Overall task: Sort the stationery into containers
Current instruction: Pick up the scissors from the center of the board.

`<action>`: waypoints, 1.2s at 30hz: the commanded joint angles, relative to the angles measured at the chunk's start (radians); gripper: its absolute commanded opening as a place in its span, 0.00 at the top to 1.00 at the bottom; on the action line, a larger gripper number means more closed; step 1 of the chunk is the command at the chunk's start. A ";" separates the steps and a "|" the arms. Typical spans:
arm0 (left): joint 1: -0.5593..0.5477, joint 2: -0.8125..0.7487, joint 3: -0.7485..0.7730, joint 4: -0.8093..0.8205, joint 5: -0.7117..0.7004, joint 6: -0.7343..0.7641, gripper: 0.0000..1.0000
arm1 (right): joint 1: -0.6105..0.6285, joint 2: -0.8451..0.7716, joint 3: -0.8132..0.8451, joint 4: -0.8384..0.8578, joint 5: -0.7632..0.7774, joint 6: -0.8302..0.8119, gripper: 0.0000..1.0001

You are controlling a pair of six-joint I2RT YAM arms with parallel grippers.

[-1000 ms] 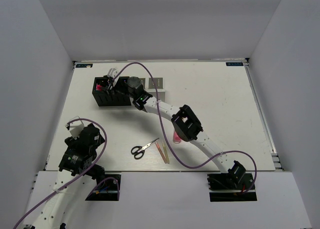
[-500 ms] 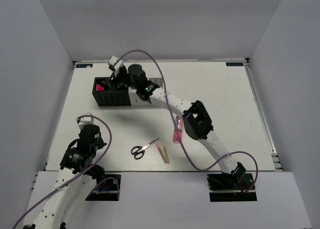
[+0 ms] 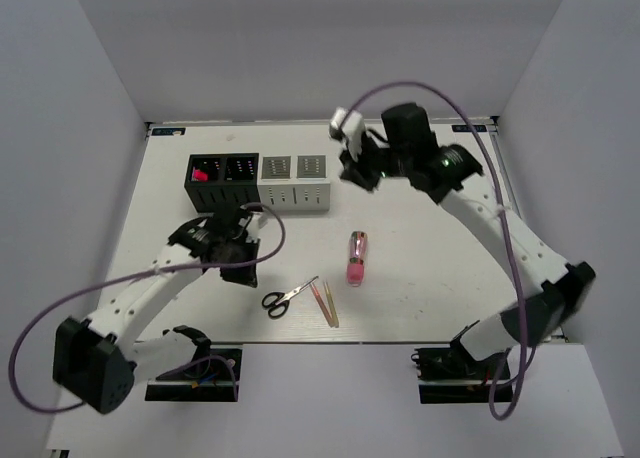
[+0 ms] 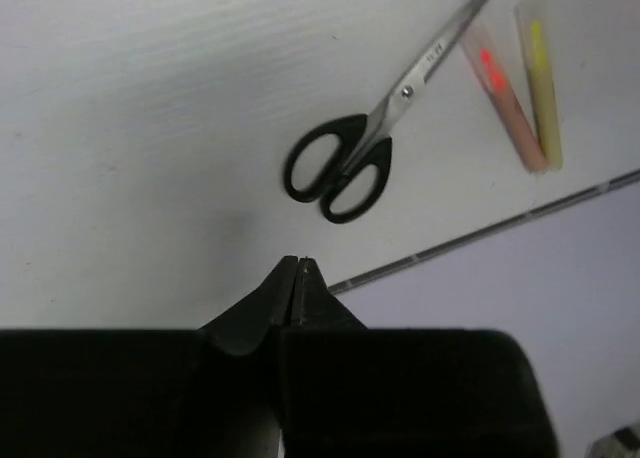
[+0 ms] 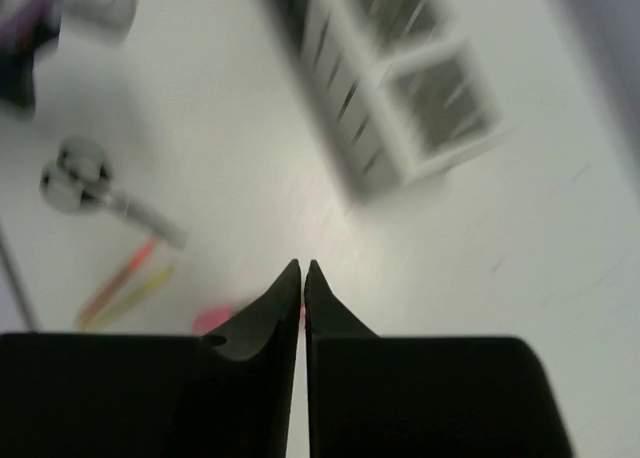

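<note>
Black-handled scissors lie near the front edge, beside two thin yellow-pink sticks. A pink tube-like pen lies mid-table. The black container holds something pink in its left compartment, and the grey container stands against its right side. My left gripper is shut and empty, just left of the scissors, which lie ahead of its tips with the sticks. My right gripper hangs high at the back, shut and empty, to the right of the grey container and behind the pen.
White walls close in the table on three sides. The table's front edge runs close in front of the scissors. The right arm's purple cable loops down along that arm.
My left arm has swung from the front-left corner out toward the scissors and shut its jaws. My right arm has pulled away from the black container to the back right, opening and then shutting.
</note>
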 commanded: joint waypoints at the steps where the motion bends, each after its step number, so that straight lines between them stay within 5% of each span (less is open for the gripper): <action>1: -0.096 0.111 0.109 -0.073 -0.014 0.059 0.89 | -0.011 -0.159 -0.322 -0.232 -0.100 -0.033 1.00; 3: -0.152 0.211 0.149 -0.108 -0.063 0.086 0.66 | -0.029 -0.206 -0.430 -0.185 -0.117 -0.001 1.00; 5: -0.172 0.257 0.156 -0.128 -0.077 0.105 0.46 | -0.046 -0.279 -0.504 -0.172 -0.132 0.016 0.69; 6: -0.175 0.266 0.154 -0.125 -0.088 0.111 0.41 | -0.051 -0.292 -0.559 -0.166 -0.145 0.034 0.63; 17: -0.179 0.375 0.085 -0.018 -0.137 0.122 0.43 | -0.140 -0.422 -0.783 0.021 -0.237 0.142 0.69; 36: -0.205 0.541 0.041 0.172 -0.162 0.083 0.56 | -0.249 -0.507 -0.841 0.058 -0.346 0.148 0.69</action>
